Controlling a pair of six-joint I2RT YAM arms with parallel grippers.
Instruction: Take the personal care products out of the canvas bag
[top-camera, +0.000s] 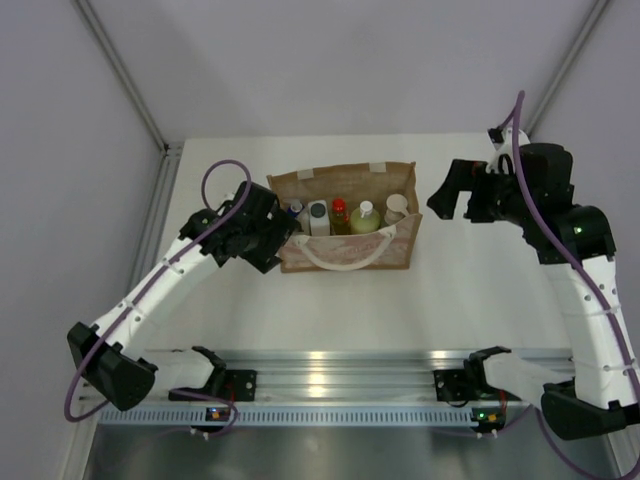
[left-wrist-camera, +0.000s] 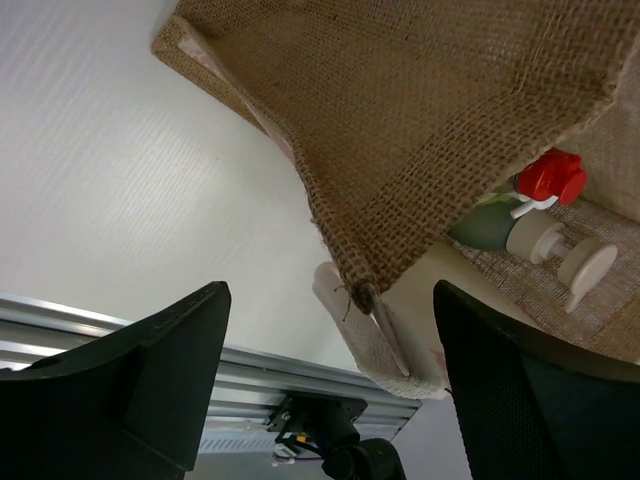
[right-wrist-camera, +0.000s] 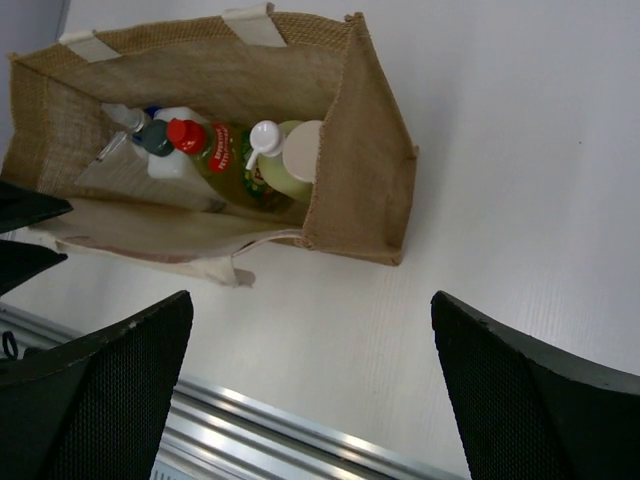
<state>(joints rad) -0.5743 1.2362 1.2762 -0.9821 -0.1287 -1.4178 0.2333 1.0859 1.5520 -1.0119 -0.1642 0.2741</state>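
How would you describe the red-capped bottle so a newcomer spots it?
Find the tan canvas bag at the centre of the table, open, with a row of bottles inside. The middle one is the yellow bottle, between the white bottle and the pale green pump bottle. Only it has a red cap.

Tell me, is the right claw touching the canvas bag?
Apart. The right wrist view shows a strip of bare white table between the open right claw and the canvas bag.

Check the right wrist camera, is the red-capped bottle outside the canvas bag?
No, the red-capped bottle sits inside the canvas bag, enclosed by its woven walls.
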